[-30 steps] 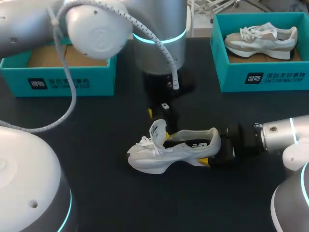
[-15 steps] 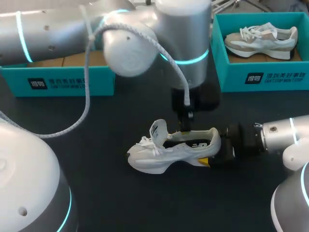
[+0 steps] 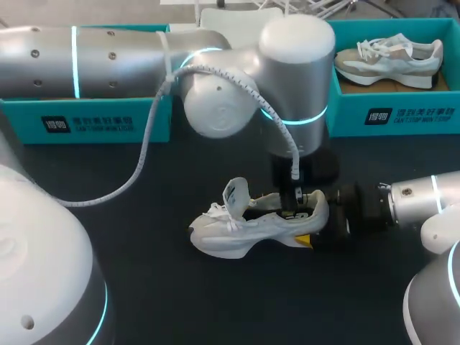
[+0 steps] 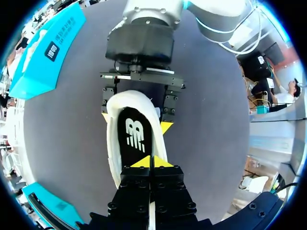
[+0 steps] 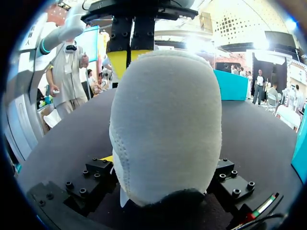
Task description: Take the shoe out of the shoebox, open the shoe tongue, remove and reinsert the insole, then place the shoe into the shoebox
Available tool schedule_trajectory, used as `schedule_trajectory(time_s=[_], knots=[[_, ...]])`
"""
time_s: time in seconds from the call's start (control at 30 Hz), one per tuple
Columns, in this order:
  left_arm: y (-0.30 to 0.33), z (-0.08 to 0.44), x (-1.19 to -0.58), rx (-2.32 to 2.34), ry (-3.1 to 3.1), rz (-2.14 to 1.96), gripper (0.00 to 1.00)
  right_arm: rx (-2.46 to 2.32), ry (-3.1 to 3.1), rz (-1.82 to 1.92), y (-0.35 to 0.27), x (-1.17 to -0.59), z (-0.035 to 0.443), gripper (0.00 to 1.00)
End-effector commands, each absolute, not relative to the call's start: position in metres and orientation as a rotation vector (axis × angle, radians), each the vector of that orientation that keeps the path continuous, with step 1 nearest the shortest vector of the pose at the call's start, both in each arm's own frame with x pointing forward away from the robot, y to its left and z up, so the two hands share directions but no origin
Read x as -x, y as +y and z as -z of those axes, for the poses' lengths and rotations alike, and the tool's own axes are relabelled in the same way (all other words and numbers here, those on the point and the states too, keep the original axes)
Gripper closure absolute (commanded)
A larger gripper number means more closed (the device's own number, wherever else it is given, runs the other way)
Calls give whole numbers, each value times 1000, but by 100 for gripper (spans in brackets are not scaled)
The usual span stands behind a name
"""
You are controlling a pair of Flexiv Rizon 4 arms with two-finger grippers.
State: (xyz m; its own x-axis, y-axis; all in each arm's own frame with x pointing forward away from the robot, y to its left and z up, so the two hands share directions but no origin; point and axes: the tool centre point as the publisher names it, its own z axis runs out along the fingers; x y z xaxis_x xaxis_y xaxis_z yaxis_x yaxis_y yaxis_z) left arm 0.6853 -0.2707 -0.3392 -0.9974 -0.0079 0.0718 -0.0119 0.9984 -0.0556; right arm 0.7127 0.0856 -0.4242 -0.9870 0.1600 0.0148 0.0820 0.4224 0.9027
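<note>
A white and grey shoe (image 3: 248, 228) stands upright on the black table, tongue (image 3: 236, 194) raised. My right gripper (image 3: 320, 219) is shut on its heel (image 5: 165, 120), one finger on each side. My left gripper (image 3: 295, 208) comes down from above into the shoe's opening. In the left wrist view its yellow tips (image 4: 153, 162) are pressed together, shut, right over the black insole (image 4: 134, 136) with a white logo; I cannot tell if they pinch it. My right gripper (image 4: 135, 120) shows ahead, around the heel. My left gripper (image 5: 129, 57) stands beyond the heel.
A teal shoebox (image 3: 392, 111) at the back right holds a second shoe (image 3: 388, 57). Another teal shoebox (image 3: 86, 118) stands at the back left, partly hidden by my left arm (image 3: 144, 54), which spans the table's back.
My left arm has swung right and come down over the shoe's opening, and its fingers have gone from open to shut. The right gripper and the shoe have stayed put.
</note>
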Motion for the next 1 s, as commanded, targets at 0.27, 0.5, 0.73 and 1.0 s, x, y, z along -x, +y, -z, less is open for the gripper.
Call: schedule_trajectory(time_s=[0.27,0.5,0.73,1.0], knots=[[-264,366,-685,12,-3027,-79,100,-224,2587,-1630,89,-713,430,100],[-262,375,-684,27,-3000,-73,100,-224,2587,-1630,89,-713,430,100],[-256,384,-685,51,-2991,-84,100,-224,2587,-1630,89,-713,430,100],[-251,387,-685,85,-2946,-113,100,-224,2587,-1630,89,-713,430,100]])
